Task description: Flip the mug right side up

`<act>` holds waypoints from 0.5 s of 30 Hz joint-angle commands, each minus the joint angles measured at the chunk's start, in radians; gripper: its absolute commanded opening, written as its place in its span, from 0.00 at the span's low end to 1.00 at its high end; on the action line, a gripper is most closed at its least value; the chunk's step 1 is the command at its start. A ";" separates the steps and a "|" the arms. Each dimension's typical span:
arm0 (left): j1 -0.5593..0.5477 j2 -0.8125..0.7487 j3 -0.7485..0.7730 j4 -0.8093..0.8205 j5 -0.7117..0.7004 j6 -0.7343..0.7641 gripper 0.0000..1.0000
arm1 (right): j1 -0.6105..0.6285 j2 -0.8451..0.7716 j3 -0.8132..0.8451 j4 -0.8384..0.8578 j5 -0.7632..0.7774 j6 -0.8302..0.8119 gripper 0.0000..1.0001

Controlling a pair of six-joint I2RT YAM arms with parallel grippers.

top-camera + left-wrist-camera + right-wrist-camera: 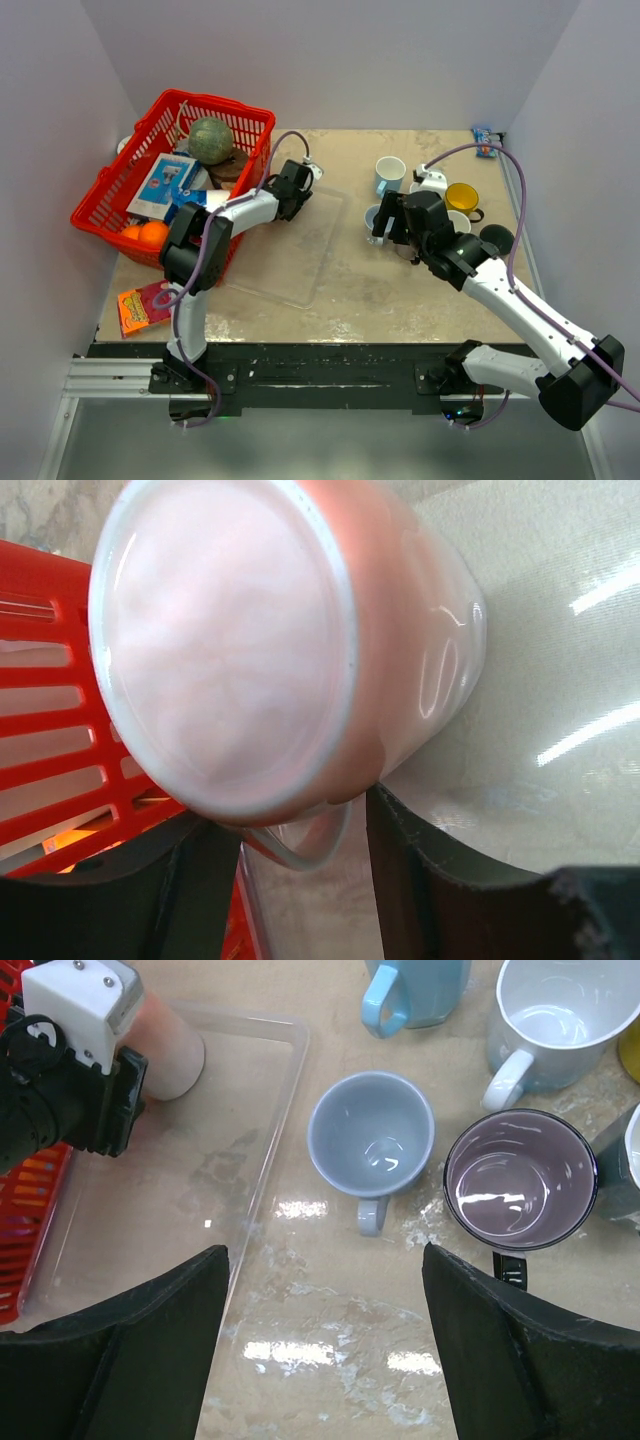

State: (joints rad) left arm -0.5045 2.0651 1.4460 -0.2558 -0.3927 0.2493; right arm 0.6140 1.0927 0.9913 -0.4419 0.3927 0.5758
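Note:
A pink mug [290, 650] lies tilted on the clear tray [560, 660], its open rim toward the left wrist camera and its base away from it. My left gripper [300, 825] is part open at the mug's handle [310, 845], with one finger on each side of the loop. In the right wrist view the mug [170, 1055] lies on its side at the tray's far left corner, with the left gripper [90, 1100] at its end. In the top view the left gripper [298, 188] hides the mug. My right gripper [325, 1260] is open and empty above the upright mugs.
A red basket [110, 200] full of goods stands left of the tray [300, 255]. Upright mugs cluster at the right: grey-blue [370, 1130], dark purple [520, 1175], white [560, 1020], light blue [420, 985], yellow [462, 197]. An orange packet [140, 305] lies at front left.

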 commanded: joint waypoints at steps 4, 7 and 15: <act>-0.002 -0.066 0.021 0.012 0.028 -0.051 0.61 | -0.003 -0.017 -0.020 0.019 -0.021 0.019 0.80; -0.002 -0.079 0.024 0.012 0.035 -0.068 0.67 | -0.003 -0.017 -0.031 0.023 -0.026 0.021 0.80; 0.001 -0.094 0.045 -0.003 0.051 -0.142 0.64 | -0.003 -0.005 -0.040 0.032 -0.034 0.025 0.80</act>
State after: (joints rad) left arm -0.5053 2.0350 1.4487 -0.2646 -0.3614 0.1669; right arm 0.6140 1.0927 0.9550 -0.4397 0.3706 0.5865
